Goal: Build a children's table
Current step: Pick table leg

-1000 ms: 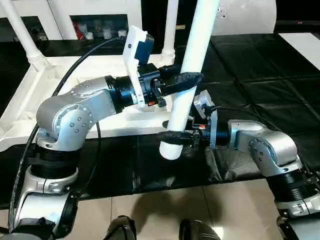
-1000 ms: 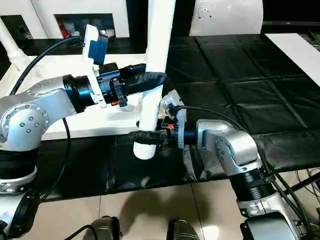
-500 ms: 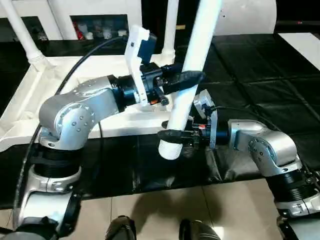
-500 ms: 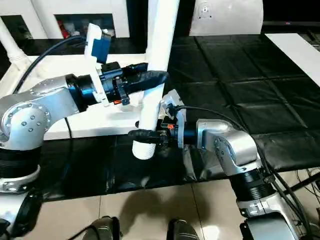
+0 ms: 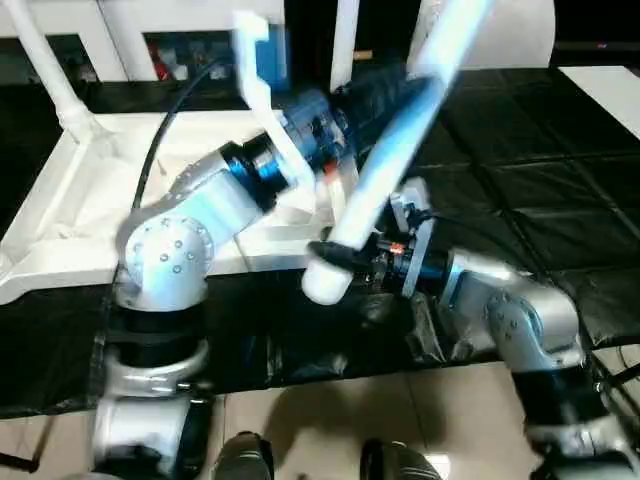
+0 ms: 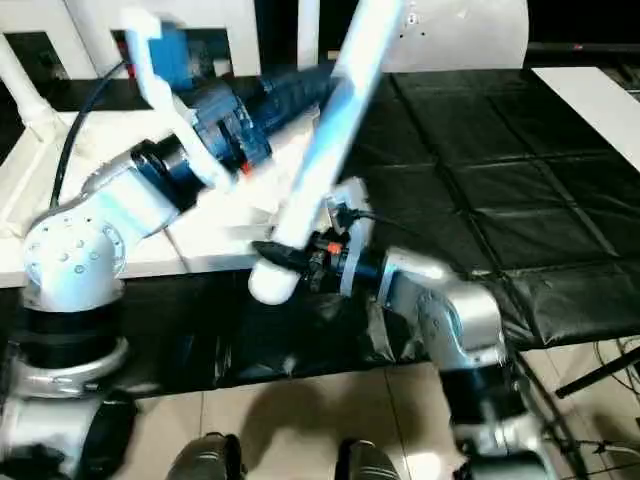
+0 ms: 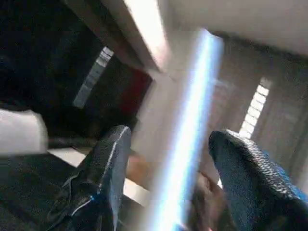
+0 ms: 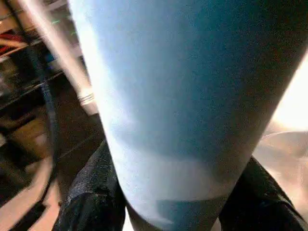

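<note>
The children's table top [image 5: 60,200] lies upside down on the left, with two legs upright in its sockets [image 5: 45,70] [image 5: 345,40]. A loose white leg [image 5: 385,165] slants across the middle, its upper end leaning right and its thick end [image 5: 325,280] low. My right gripper [image 5: 345,252] is shut on it near that thick end, and the leg [image 8: 183,96] spans the space between both fingers [image 8: 91,192]. My left gripper [image 5: 385,90] is higher up the leg. Its fingers [image 7: 113,163] stand apart, with gaps either side of the leg [image 7: 192,144].
Black padded mats [image 5: 520,150] cover the work table to the right and under the table top. A white cabinet [image 5: 200,40] with dark compartments stands behind. Pale floor tiles [image 5: 320,430] and my feet [image 5: 240,460] are at the near edge.
The loose leg has tipped from nearly upright to a slant, top toward the right. My left gripper has opened off it and swung up and back. The right gripper keeps its hold.
</note>
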